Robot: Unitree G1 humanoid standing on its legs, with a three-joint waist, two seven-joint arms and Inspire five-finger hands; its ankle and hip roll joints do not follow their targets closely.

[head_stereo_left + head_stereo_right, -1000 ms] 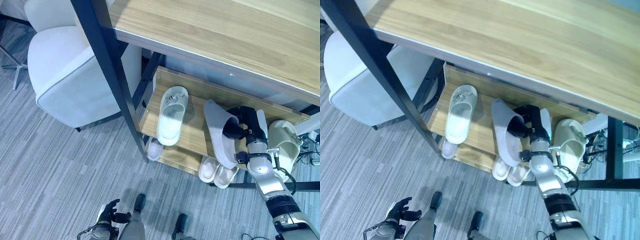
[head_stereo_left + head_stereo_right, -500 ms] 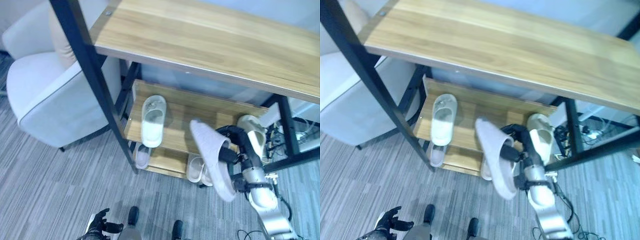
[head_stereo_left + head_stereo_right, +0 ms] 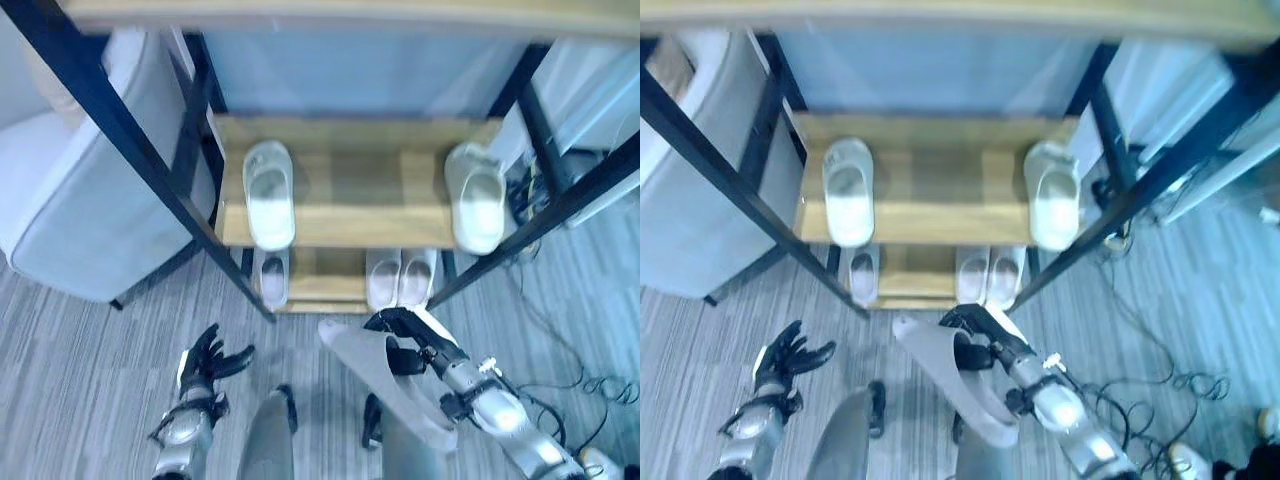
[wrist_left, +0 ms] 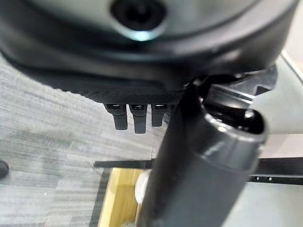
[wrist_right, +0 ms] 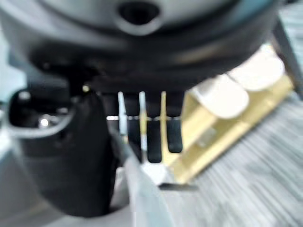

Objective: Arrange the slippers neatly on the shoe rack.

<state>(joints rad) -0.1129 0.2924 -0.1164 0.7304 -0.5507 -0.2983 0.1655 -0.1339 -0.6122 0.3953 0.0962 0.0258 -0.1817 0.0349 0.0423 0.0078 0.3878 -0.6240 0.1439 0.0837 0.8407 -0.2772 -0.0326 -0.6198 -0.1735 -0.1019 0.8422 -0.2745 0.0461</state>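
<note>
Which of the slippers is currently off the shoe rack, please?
The grey slipper gripped in the right robot hand, held above the floor before the shoe rack; the others sit on its shelves.

Grey slipper (image 3: 385,385) held off the floor before the shoe rack (image 3: 350,215), which bears pale slippers

We see a grey striped carpet floor (image 3: 80,340). A white armchair (image 3: 70,200) stands at the left, beside a black metal frame (image 3: 130,150). A pale blue wall (image 3: 360,80) is behind.
</note>
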